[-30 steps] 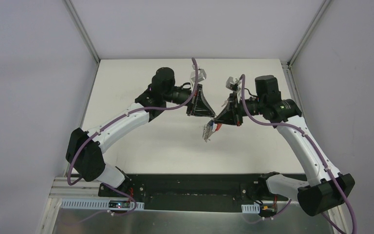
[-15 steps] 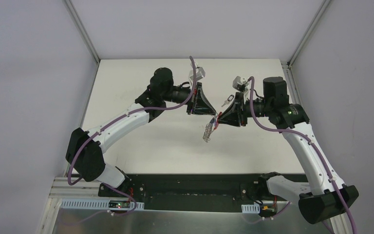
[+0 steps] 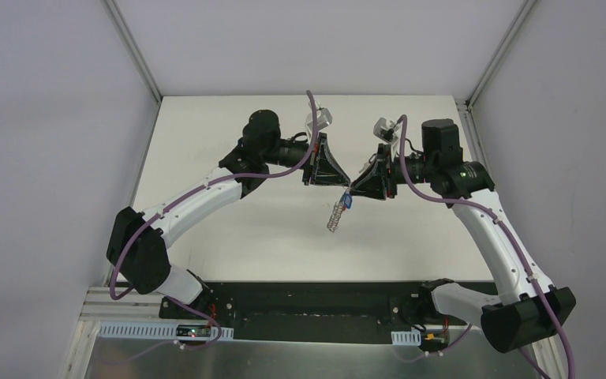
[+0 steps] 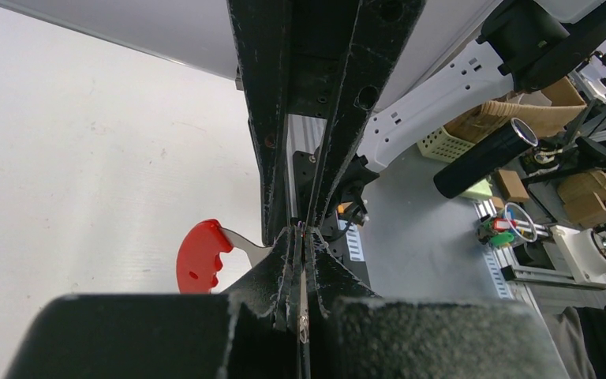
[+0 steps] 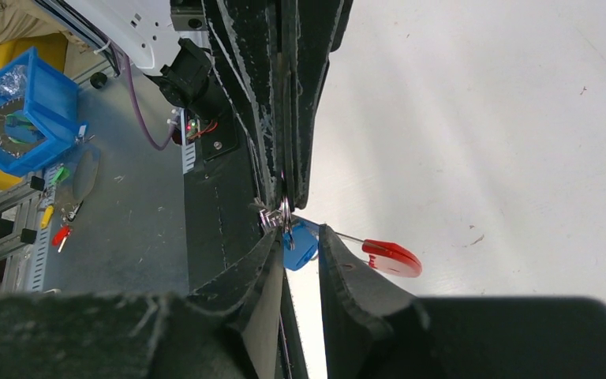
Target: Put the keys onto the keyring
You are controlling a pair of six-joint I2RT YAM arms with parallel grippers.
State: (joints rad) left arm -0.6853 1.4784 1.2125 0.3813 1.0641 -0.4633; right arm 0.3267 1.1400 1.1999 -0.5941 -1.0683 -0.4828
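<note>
From above, my left gripper [image 3: 338,183] pinches the top of the keyring [image 3: 334,215], whose chain dangles below it over the worktop [image 3: 410,237]. My right gripper [image 3: 353,189] meets it tip to tip, with the blue key [image 3: 348,201] just beneath.

At the left wrist, my left gripper [image 4: 301,245] is clamped on thin metal, a red-headed key [image 4: 200,257] to its left. If that pinch slips, everything drops.

At the right wrist, my right gripper [image 5: 298,235] stands slightly parted around the blue key [image 5: 301,248]. If the key isn't fully threaded, it may fall.

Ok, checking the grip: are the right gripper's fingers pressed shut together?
No, the right gripper shows a gap between its fingers, the blue key sitting in it.
</note>
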